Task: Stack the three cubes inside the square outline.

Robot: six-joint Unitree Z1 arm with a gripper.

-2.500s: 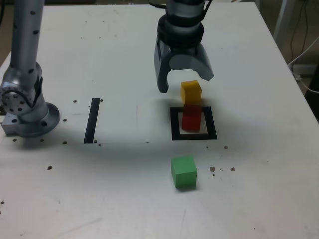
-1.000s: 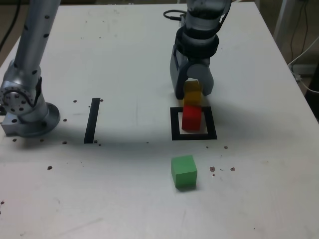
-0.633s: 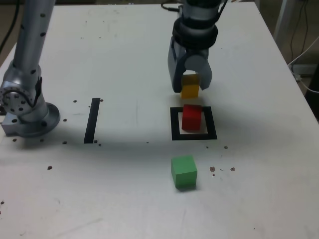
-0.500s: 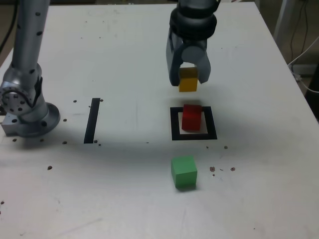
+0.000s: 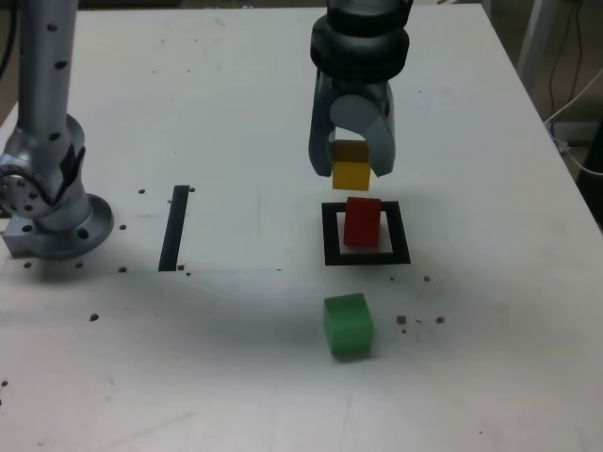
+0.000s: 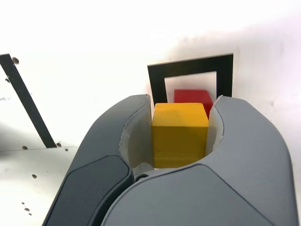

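Observation:
My gripper (image 5: pixel 350 169) is shut on the yellow cube (image 5: pixel 350 172) and holds it in the air just above the red cube (image 5: pixel 362 222). The red cube stands inside the black square outline (image 5: pixel 331 235). In the wrist view the yellow cube (image 6: pixel 179 135) sits clamped between both grey fingers (image 6: pixel 117 141), with the red cube (image 6: pixel 193 97) and the square outline (image 6: pixel 157 82) showing beyond it. The green cube (image 5: pixel 347 325) rests on the table nearer the camera, apart from the outline.
A straight black strip (image 5: pixel 174 227) lies on the white table (image 5: pixel 236 113) at the exterior view's left. The arm's grey base (image 5: pixel 47 207) stands at the far left edge. Small dark specks dot the table. Cables hang off the right side (image 5: pixel 575 104).
The gripper closed on the yellow cube, which was resting on the table just behind the red cube, and lifted it; it now hangs a little above the red cube. The red and green cubes have not moved.

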